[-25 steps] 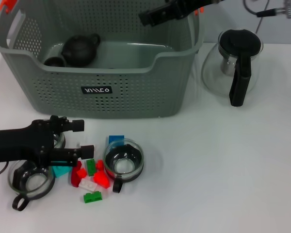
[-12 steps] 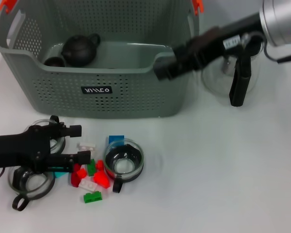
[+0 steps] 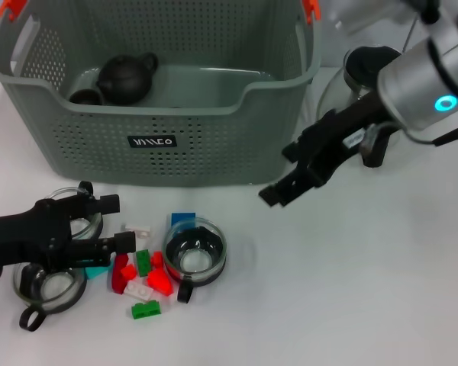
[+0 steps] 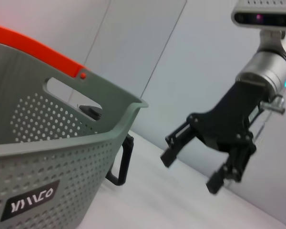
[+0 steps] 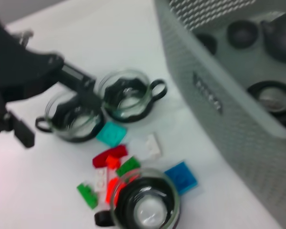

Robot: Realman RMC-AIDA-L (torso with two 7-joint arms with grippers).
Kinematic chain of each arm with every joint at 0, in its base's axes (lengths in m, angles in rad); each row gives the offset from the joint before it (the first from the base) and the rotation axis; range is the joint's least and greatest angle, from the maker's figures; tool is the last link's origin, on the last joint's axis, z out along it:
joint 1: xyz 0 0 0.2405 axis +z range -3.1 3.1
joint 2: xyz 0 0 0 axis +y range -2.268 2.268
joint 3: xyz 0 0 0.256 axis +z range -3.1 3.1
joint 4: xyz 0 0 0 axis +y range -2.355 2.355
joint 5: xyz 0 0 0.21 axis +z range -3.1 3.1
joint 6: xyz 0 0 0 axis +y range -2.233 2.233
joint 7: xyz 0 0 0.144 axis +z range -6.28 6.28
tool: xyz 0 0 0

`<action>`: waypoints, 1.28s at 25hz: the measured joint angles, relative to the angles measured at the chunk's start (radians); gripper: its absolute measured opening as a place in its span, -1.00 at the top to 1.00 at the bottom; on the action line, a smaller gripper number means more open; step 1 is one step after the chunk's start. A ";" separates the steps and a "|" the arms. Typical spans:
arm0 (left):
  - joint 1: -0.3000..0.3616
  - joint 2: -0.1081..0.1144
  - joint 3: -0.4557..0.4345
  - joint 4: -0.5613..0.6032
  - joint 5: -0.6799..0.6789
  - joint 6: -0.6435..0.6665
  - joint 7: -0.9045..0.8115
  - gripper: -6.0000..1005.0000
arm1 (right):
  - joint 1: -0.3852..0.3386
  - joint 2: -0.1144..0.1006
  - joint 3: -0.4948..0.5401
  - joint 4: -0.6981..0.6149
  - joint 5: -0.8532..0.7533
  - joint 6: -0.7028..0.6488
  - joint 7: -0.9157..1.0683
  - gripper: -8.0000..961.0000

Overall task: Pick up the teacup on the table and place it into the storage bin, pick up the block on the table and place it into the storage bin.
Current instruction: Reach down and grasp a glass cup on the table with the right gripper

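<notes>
**A:** What is the setting?

**B:** A plain white table (image 3: pixel 382 290) seen from above, with a pale wall behind it in the left wrist view.

**A:** Where are the things to be moved?

**B:** One glass teacup (image 3: pixel 195 254) with a black base and handle stands upright on the table, in front of the storage bin (image 3: pixel 160 114) and apart from it. Touching its left side is a loose heap of small blocks (image 3: pixel 141 274), red, green, white and teal, with a blue one behind the cup. Two more glass cups (image 3: pixel 49 278) stand further left. The bin is grey-green and perforated, with orange corner clips and a black label. A dark teapot (image 3: pixel 127 76) lies inside it, towards its left rear.

**A:** And the grippers?

**B:** The left gripper (image 3: pixel 116 223) hangs well above the table beside the heap, above the two left cups. Its black fingers are apart and hold nothing. The right gripper (image 3: pixel 284 169) hangs in the air near the bin's right front corner, well apart from the teacup. Its fingers also stand apart and empty, seen most clearly in the left wrist view (image 4: pixel 188 167).

**A:** Anything else?

**B:** A glass pot with a black lid (image 3: pixel 366 72) stands right of the bin, mostly hidden by the right arm, so its shape is hard to tell.
</notes>
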State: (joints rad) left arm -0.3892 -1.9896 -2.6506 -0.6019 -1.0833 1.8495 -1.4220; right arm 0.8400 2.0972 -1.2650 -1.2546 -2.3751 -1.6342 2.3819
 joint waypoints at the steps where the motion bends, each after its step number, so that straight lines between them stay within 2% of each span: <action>1: 0.001 -0.002 -0.005 0.001 0.000 -0.001 0.000 -0.88 | 0.001 0.000 -0.019 -0.001 0.000 0.004 -0.001 -0.88; 7: 0.003 -0.005 -0.025 0.019 0.000 -0.005 0.005 -0.88 | 0.017 0.000 -0.067 0.027 -0.002 0.045 -0.005 -0.87; 21: -0.005 0.001 -0.033 0.021 0.000 -0.020 0.012 -0.88 | 0.039 0.001 -0.092 0.044 0.014 0.194 -0.053 -0.88; 28: -0.004 0.004 -0.040 0.018 0.001 -0.019 0.012 -0.88 | 0.071 0.002 -0.094 0.083 0.051 0.142 -0.042 -0.88; 32: 0.001 0.006 -0.040 0.017 0.004 -0.013 0.012 -0.88 | 0.080 0.004 -0.131 0.100 0.056 0.120 -0.021 -0.88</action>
State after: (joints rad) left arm -0.3879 -1.9833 -2.6906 -0.5851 -1.0789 1.8366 -1.4097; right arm 0.9199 2.1015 -1.3960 -1.1545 -2.3189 -1.5138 2.3607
